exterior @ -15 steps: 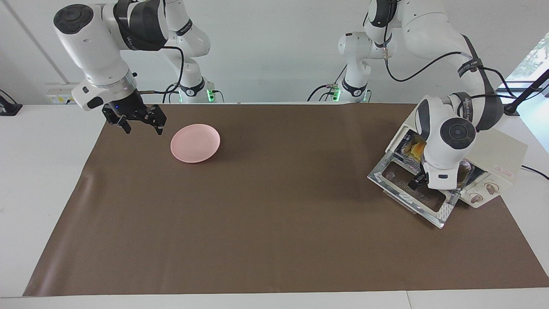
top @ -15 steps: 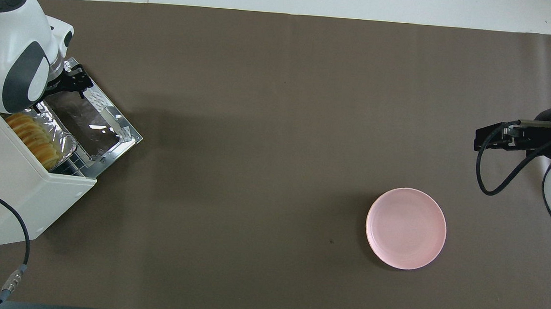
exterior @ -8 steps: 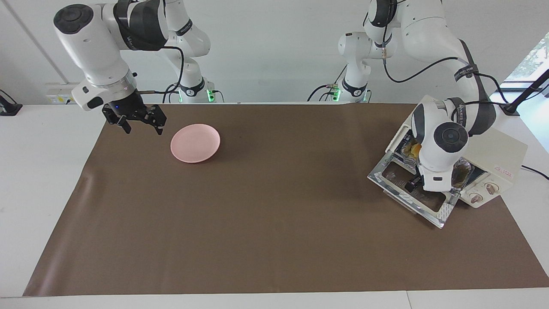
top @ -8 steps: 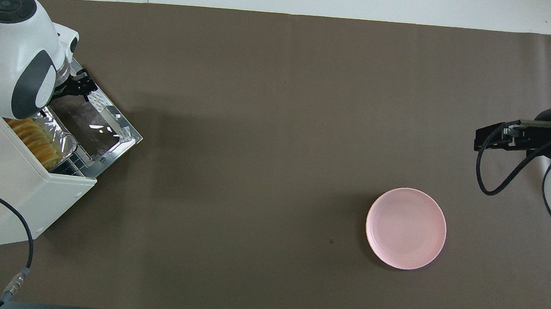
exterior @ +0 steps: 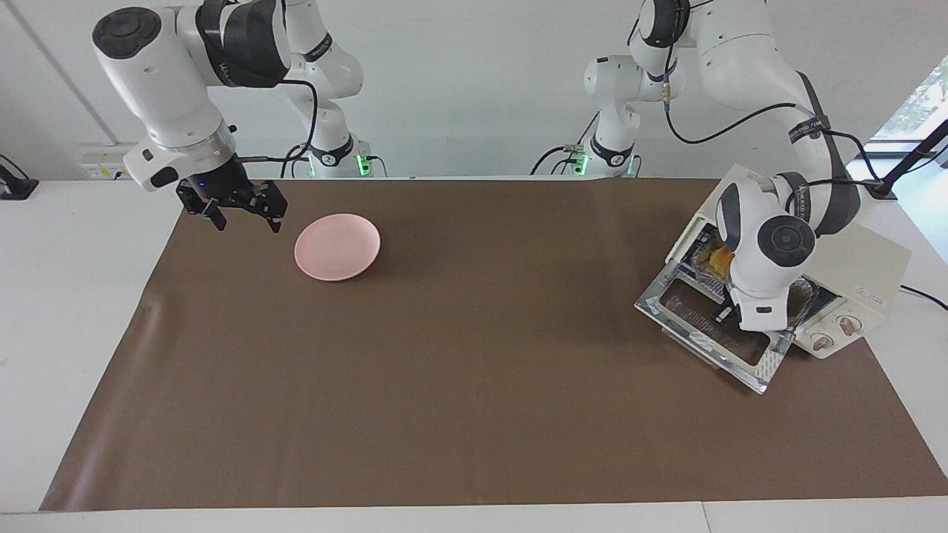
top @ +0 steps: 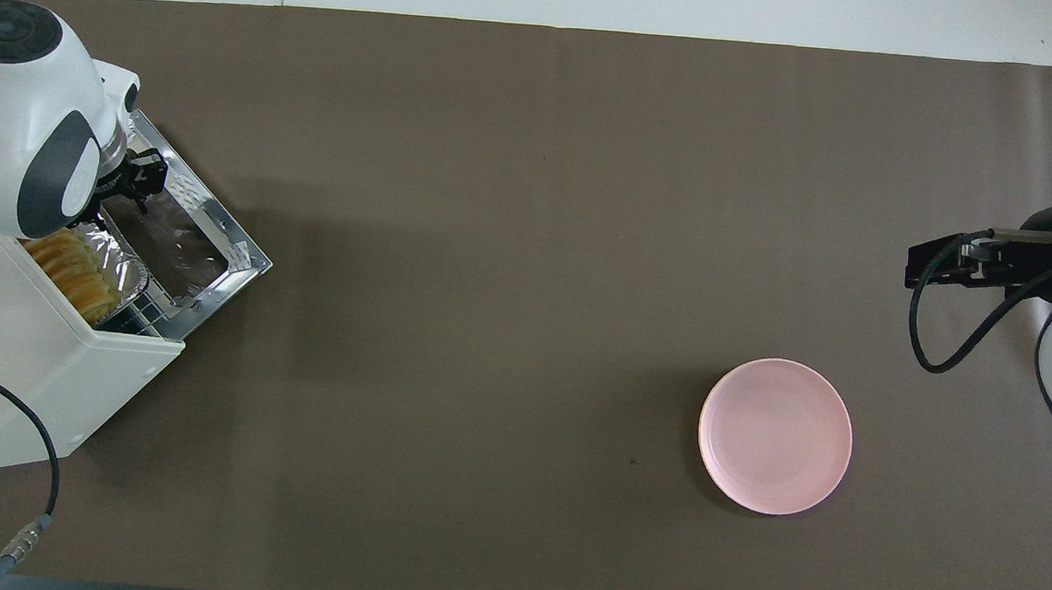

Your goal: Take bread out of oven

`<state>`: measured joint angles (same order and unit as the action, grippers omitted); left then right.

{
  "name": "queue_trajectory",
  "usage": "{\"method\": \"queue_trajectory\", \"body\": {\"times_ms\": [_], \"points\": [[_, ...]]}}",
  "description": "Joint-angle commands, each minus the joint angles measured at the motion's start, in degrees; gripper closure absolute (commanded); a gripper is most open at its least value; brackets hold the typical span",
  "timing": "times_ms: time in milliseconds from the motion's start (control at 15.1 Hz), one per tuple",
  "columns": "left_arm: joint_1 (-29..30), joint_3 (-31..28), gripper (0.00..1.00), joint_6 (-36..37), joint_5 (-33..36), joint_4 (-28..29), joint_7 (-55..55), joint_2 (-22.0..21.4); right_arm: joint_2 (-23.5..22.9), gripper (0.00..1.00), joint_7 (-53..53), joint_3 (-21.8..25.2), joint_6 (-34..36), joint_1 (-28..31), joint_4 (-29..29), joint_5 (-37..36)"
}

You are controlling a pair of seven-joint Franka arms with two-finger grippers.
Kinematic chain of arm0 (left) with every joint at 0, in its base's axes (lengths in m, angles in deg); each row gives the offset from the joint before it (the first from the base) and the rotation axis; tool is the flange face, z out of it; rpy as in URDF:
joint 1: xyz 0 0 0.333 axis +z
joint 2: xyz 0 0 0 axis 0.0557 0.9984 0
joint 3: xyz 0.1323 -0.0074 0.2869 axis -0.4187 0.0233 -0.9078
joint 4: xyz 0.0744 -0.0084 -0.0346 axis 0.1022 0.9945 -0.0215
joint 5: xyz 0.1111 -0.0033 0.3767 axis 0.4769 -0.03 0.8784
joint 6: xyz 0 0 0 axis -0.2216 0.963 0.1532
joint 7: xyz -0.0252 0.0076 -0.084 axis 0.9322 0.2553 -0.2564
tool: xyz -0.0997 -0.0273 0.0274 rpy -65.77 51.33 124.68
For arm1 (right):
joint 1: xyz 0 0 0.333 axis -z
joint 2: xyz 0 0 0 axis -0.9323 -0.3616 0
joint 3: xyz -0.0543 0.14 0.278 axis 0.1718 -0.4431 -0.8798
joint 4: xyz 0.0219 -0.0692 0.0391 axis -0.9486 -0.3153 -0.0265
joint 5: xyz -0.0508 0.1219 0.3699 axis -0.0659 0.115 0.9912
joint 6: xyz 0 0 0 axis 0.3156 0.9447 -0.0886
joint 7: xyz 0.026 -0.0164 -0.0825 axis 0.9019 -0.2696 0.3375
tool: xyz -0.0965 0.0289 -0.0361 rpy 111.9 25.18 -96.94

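The cream-white oven (exterior: 870, 259) stands at the left arm's end of the table with its glass door (exterior: 766, 363) dropped open. The golden ridged bread (exterior: 717, 257) lies inside on a crinkled foil tray (top: 125, 269), at the oven's mouth; it also shows in the overhead view (top: 74, 268). My left gripper (exterior: 722, 314) hangs low over the open door (top: 234, 256), just in front of the tray, and the wrist hides part of the bread. It holds nothing that I can see. My right gripper (exterior: 246, 220) waits open and empty above the mat's edge beside the pink plate.
A round pink plate (exterior: 337, 246) lies empty on the brown mat (exterior: 459, 370) toward the right arm's end, near the robots. The oven's two knobs (exterior: 833, 332) face the table's middle. A black cable (top: 31, 483) runs from the oven.
My left gripper has shifted a little over the open door toward the oven's mouth, and the wrist has turned slightly. The right arm, bread and plate have not moved.
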<state>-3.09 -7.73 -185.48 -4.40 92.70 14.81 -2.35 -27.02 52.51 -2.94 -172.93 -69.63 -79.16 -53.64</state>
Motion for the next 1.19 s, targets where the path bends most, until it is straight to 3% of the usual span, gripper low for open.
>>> {"method": "queue_trajectory", "body": {"times_ms": [0, 397, 728, 1125], "points": [[0.75, 0.21, 1.0, -1.37, 1.58, 2.69, 0.46, -2.23, 0.76, 0.0, 1.52, -0.52, 0.64, 0.66, -0.34, -1.0], [-0.74, 0.48, 1.0, -1.64, 0.8, -2.05, -0.51, -1.0, 0.76, 0.0, 1.52, -0.52, 0.64, 0.74, -0.34, -1.0], [-4.61, 0.48, 1.0, -1.28, -10.53, -8.65, -0.15, 2.25, 0.76, 0.0, 1.52, -0.52, 0.64, 0.74, -0.34, -1.0], [-15.93, 0.3, 1.0, -1.9, -12.83, -10.41, 0.28, 3.84, 0.76, 0.0, 1.52, -0.52, 0.64, 0.74, -0.34, -1.0]]}}
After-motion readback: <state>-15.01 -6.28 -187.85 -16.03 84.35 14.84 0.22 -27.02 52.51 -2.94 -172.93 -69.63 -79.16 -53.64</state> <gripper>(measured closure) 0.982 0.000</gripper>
